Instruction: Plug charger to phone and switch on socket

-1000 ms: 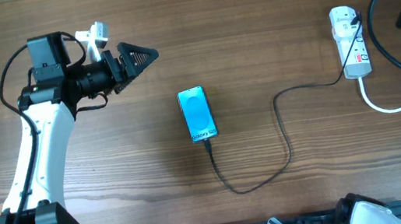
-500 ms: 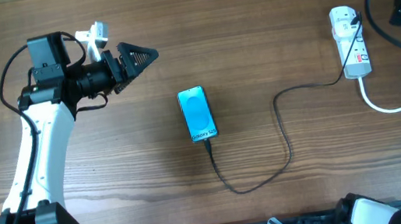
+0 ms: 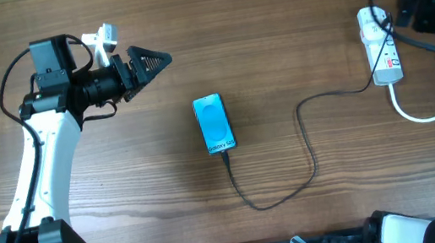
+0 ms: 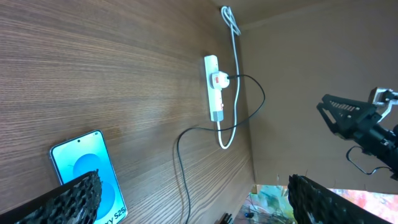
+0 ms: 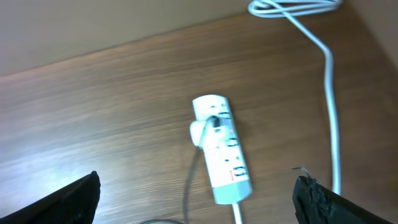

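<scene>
The phone point(image 3: 214, 123) lies screen up at the table's middle, cyan with its "Galaxy" band nearest me. The thin black charger cable point(image 3: 311, 155) touches the phone's near end, loops right and runs to a white plug on the socket point(image 3: 384, 51) at far right. My right gripper point(image 3: 397, 13) hovers open to the right of the socket's far end; in the right wrist view the socket point(image 5: 222, 149) lies between its spread fingers point(image 5: 196, 186). My left gripper point(image 3: 156, 61) is open and empty, up left of the phone point(image 4: 87, 171).
The socket's thick white cord point(image 3: 430, 113) curves off to the right edge, with a coil point(image 5: 292, 7) beyond the strip. In the left wrist view the socket point(image 4: 214, 87) shows far off. The arm bases stand along the near edge.
My right arm has moved left from the table's right edge to just right of the socket's far end. The left arm, phone and cable have not moved.
</scene>
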{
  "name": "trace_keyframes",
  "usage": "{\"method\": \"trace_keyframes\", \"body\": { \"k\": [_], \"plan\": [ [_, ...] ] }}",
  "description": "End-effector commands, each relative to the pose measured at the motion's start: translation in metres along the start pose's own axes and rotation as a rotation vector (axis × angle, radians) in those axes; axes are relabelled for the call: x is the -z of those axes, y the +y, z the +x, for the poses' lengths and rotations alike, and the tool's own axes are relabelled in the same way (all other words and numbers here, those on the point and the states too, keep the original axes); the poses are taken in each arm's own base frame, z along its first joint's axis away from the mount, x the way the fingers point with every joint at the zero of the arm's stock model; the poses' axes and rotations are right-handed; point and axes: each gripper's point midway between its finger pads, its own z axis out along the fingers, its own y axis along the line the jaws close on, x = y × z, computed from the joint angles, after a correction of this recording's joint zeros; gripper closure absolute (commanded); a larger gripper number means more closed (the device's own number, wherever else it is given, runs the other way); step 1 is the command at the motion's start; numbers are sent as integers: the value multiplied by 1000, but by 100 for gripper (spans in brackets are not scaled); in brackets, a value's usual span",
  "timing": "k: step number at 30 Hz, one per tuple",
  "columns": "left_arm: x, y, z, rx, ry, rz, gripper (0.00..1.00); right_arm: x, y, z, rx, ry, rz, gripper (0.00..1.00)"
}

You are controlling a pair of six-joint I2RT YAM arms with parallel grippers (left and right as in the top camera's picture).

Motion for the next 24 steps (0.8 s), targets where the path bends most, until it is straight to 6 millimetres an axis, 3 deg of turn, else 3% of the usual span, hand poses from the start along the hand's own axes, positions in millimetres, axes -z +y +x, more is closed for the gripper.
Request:
{"method": "trace_keyframes", "body": {
  "k": [1, 3, 6, 24],
  "plan": [
    [5, -7, -3, -21, -17, 2, 0, 9, 42, -1, 89, -20, -88, 0],
    [5, -7, -3, -21, -17, 2, 0, 9, 61, 1, 122, -15, -124, 0],
    [5, -7, -3, -21, -17, 2, 0, 9, 72, 3, 141, -13, -144, 1],
    [5, -7, -3, -21, -17, 2, 0, 10, 72, 3, 142, -14, -145, 0]
  ]
}}
